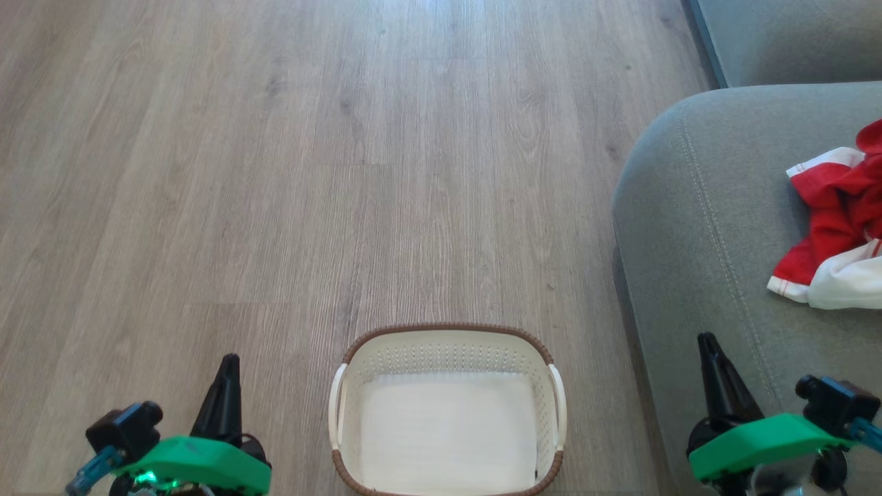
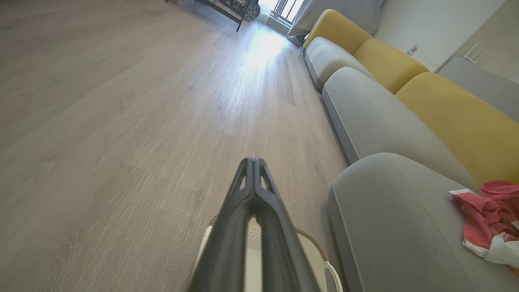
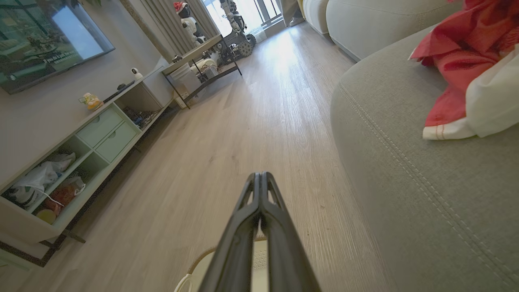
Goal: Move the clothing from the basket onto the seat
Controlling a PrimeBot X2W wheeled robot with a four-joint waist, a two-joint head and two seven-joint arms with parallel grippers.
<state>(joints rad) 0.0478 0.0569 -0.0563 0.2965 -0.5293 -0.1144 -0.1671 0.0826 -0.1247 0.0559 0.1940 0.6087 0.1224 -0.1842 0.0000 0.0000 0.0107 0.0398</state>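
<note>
Wood-look floor, grey-brown, takes most of the head view from 9 through 12 o'clock. Next, the seat at 3 o'clock: grey cushion, rounded corner, double stitch line near its edge. Then the basket on the floor at 6 o'clock, just beside the seat front. It has a brown rim and white handles on both sides, and its white bottom is showing. The clothing lies on the seat at 3 o'clock, crumpled red and white with a white-striped hem, cut off by the frame edge. My left gripper is at 7 o'clock over the floor, my right gripper at 5 o'clock over the seat edge. Wrist views: both finger pairs pressed together at the tips, gripping nothing, well apart from the clothing.
</note>
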